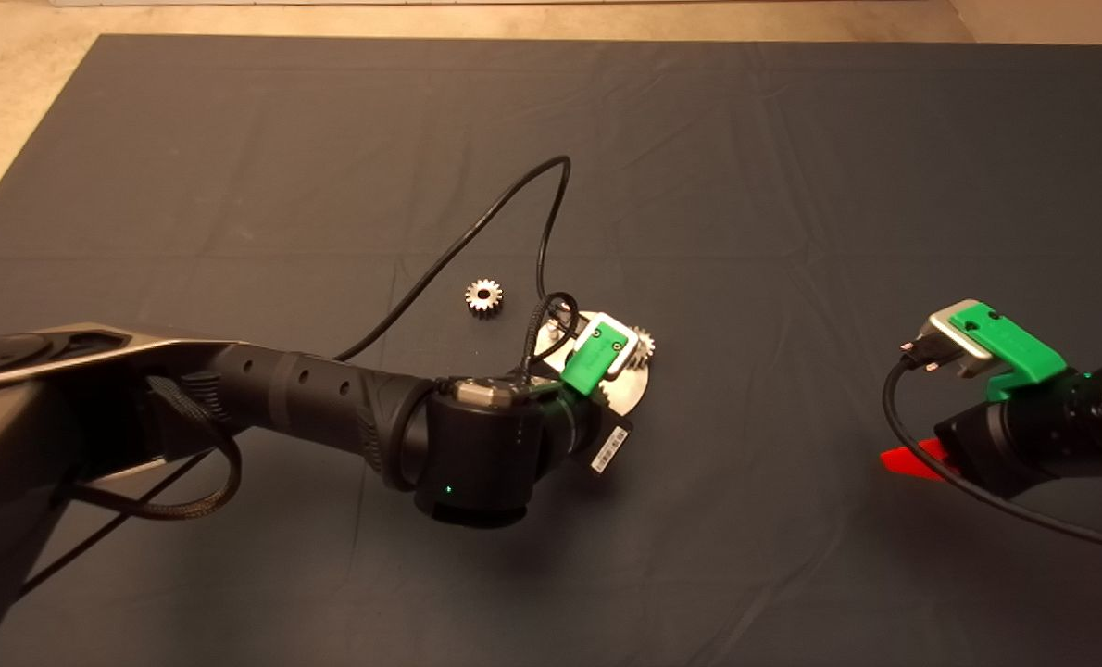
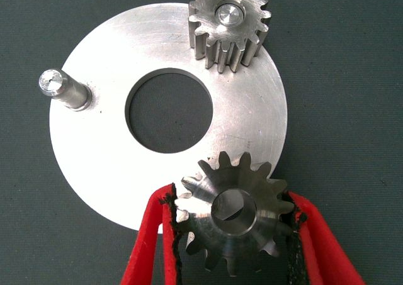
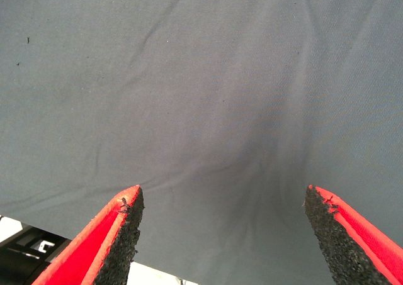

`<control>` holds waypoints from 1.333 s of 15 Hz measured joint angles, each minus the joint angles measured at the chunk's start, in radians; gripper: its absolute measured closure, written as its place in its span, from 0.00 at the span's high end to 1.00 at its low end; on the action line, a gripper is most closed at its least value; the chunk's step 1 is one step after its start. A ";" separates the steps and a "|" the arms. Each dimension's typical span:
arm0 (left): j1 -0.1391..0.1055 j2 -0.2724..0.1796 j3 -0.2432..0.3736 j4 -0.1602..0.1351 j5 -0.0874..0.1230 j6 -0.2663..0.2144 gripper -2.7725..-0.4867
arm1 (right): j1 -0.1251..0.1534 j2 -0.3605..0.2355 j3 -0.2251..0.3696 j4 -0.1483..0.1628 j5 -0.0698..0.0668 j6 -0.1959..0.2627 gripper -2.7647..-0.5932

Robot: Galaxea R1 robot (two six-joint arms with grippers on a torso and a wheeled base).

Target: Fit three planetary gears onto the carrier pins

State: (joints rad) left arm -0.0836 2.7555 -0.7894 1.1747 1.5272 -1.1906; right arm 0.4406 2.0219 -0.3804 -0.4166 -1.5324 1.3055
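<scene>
The round silver carrier plate (image 2: 94, 153) lies on the mat, mostly hidden under my left gripper in the head view (image 1: 632, 384). One planetary gear (image 2: 230, 27) sits on a pin at the plate's rim; it also shows in the head view (image 1: 644, 346). A second pin (image 2: 63, 89) stands bare. My left gripper (image 2: 233, 225) is shut on a second gear (image 2: 233, 219), held over the plate's edge; a pin tip shows inside its bore. A third gear (image 1: 483, 296) lies loose on the mat left of the plate. My right gripper (image 3: 223, 234) is open and empty, at the right over bare mat.
A black cable (image 1: 477, 241) loops from the left wrist across the mat behind the plate. The mat's far and left edges meet a pale floor (image 1: 14, 111). The right arm (image 1: 1051, 417) hovers near the right edge.
</scene>
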 joint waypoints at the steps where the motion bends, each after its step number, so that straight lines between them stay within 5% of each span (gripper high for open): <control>1: 0.000 0.000 0.000 0.000 0.000 0.001 0.10 | 0.000 0.000 0.000 0.000 0.000 0.000 0.60; 8: -0.023 -0.002 0.023 -0.004 0.003 0.010 0.10 | 0.000 0.000 0.000 0.000 0.000 -0.004 0.60; 20: -0.023 -0.031 0.032 -0.003 0.004 0.010 0.09 | 0.000 -0.003 0.000 0.000 0.000 -0.005 0.60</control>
State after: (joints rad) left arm -0.1062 2.7249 -0.7570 1.1713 1.5313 -1.1805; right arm 0.4406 2.0191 -0.3804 -0.4166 -1.5326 1.3009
